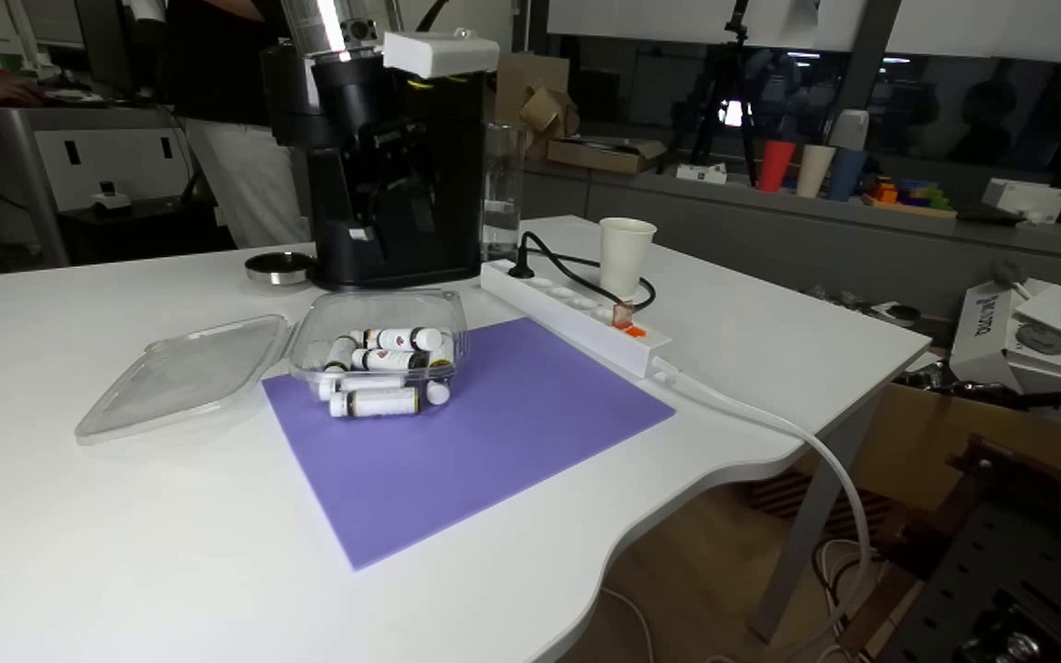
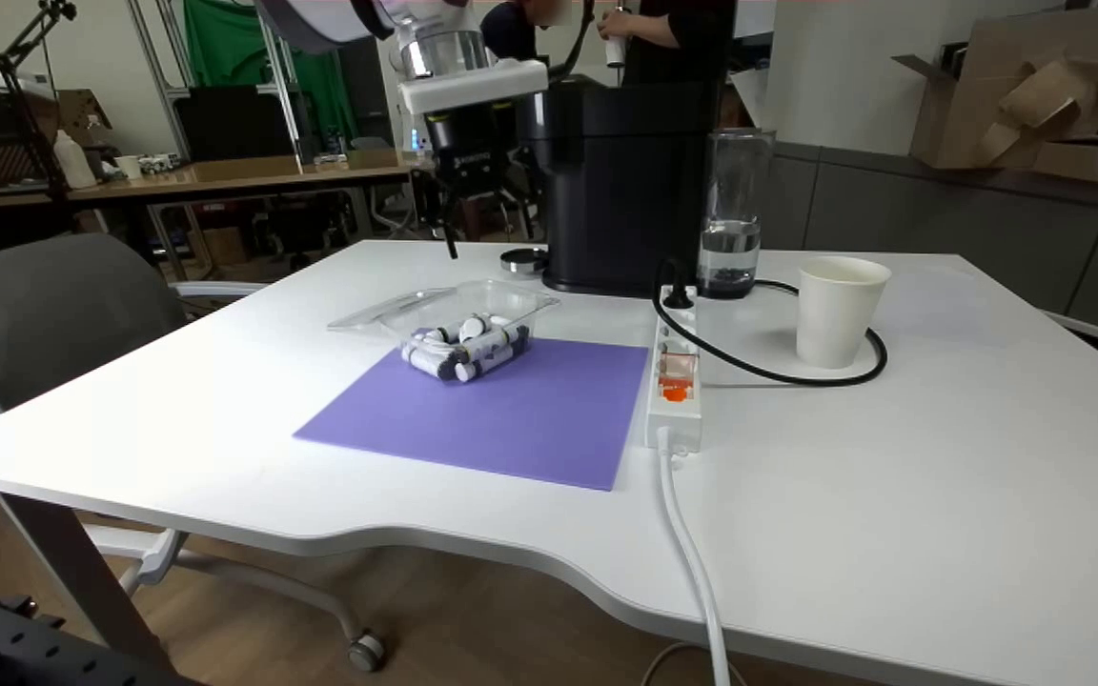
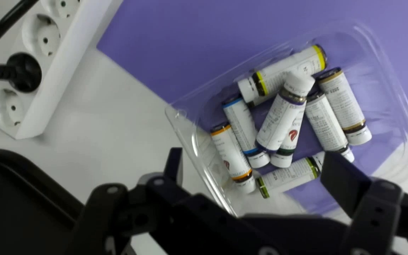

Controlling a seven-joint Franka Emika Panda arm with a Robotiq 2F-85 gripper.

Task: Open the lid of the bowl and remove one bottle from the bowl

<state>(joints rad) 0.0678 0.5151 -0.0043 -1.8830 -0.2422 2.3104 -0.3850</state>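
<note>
White bottles lie below the spread jaws (seemingly well apart).

Looks like clear, glossy plastic in bowl and lid, smooth and matt on purple mat, shiny metal on round dish.

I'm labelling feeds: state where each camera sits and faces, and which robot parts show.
Exterior view: off the white table, facing the black object; arm and open gripper upper centre.
Exterior view: above table height, facing the black object past the open lid; arm and gripper upper left.
Wrist view: on the arm, looking down into the bowl of bottles; fingers at bottom.
Both exterior views share purple mat and paper cup.
</note>
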